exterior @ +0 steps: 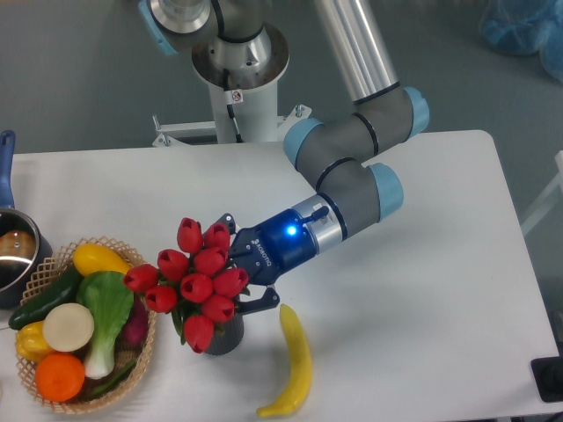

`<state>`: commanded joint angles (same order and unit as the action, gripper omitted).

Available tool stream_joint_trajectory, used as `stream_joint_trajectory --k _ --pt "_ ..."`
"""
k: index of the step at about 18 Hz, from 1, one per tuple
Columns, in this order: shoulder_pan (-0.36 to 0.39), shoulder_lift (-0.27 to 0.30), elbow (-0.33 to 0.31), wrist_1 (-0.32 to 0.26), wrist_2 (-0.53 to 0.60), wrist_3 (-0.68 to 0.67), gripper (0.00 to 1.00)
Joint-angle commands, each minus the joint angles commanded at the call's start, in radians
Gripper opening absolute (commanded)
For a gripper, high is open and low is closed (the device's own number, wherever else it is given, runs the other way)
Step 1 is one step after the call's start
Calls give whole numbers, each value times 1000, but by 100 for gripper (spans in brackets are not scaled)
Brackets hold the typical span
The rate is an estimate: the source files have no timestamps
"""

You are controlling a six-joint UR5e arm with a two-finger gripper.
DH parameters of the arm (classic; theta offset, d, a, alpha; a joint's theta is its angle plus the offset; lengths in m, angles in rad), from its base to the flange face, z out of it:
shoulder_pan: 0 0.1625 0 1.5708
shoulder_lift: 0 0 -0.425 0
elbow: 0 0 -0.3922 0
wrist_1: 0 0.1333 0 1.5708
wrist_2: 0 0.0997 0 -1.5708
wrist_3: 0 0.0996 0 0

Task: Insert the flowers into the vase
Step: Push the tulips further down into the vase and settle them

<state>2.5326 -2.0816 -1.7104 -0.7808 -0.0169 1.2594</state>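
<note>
The flowers (195, 280), a bunch of red tulips with green leaves, hang tilted over the vase (225, 338). The vase is a short dark grey cylinder, and the blooms hide its top, so I cannot see the stems or its opening. My gripper (243, 265) reaches in from the right behind the bunch. Its two fingers straddle the stem end and its fingertips are hidden by the blooms. The bunch moves with it, so it is shut on the flowers.
A yellow banana (296, 362) lies just right of the vase. A wicker basket (148, 345) full of vegetables and fruit stands to the left of the vase, with a gap between them. A dark pot (12, 257) sits at the left edge.
</note>
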Motion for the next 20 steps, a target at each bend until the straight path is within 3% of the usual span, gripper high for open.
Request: stream_joint_trajectory --k 20 --pt "6 -6 -77 0 0 67 56"
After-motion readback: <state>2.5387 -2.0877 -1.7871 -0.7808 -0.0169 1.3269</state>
